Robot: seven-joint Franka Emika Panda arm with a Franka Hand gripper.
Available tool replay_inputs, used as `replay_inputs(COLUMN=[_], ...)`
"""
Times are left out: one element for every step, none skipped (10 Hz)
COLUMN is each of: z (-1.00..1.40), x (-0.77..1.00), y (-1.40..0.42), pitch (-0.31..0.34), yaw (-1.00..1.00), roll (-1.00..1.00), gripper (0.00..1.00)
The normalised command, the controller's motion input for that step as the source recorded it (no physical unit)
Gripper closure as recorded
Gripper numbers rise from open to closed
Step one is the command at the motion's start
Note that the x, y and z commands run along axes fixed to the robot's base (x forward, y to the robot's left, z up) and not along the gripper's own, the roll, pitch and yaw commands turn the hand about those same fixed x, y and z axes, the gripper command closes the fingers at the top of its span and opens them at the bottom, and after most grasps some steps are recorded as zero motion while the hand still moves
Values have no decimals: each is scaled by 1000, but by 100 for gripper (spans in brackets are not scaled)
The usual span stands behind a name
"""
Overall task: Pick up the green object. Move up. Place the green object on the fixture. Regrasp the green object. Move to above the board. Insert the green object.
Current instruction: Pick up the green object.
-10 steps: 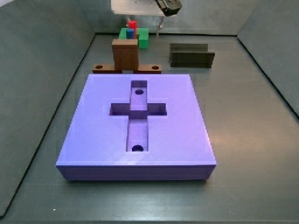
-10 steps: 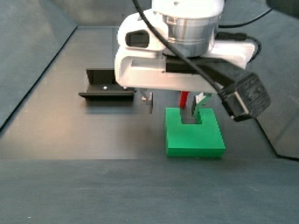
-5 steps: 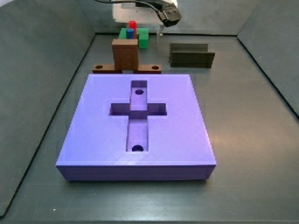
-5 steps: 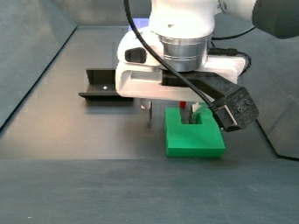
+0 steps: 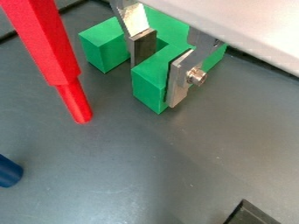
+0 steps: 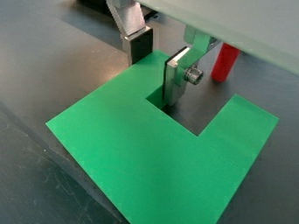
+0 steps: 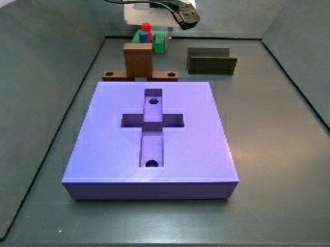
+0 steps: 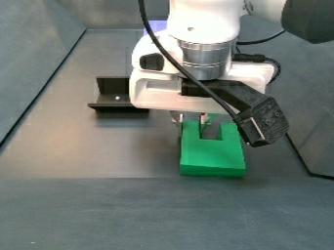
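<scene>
Green object (image 8: 214,148) lies on the grey desk (image 8: 78,146), and the gripper (image 8: 202,123) has its jaws down over it. In both wrist views the two silver fingers (image 5: 183,79) straddle one prong of the green object (image 6: 163,144), one plate on the outer face and one inside the notch; I cannot tell whether they press the prong or only bracket it. A red peg (image 5: 56,54) stands upright on the desk just beside the block in a wrist view, with a blue piece (image 5: 7,170) at the picture's edge.

The fixture (image 8: 119,96), a low dark open-topped holder, sits on the desk apart from the block; as far as its inside shows, nothing lies in it. In a side view the fixture (image 7: 211,62) stands beyond the far edge of the board (image 7: 153,141), next to a brown wooden upright block (image 7: 137,59). The board's cross-shaped recess (image 7: 152,121) and two round holes (image 7: 152,99) hold nothing. In that side view the green object (image 7: 158,41) shows only as a small patch behind the wooden block, under the gripper (image 7: 154,21).
</scene>
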Motion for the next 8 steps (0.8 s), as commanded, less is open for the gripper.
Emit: replay_inputs(z=[0, 0, 0, 0, 0, 0, 0, 0], x=[0, 0, 0, 0, 0, 0, 0, 0], y=[0, 0, 0, 0, 0, 0, 0, 0], pitch=[0, 0, 0, 0, 0, 0, 0, 0], yaw=[0, 0, 0, 0, 0, 0, 0, 0], roll=[0, 0, 0, 0, 0, 0, 0, 0], gripper=[100, 100, 100, 100, 100, 100, 100, 100])
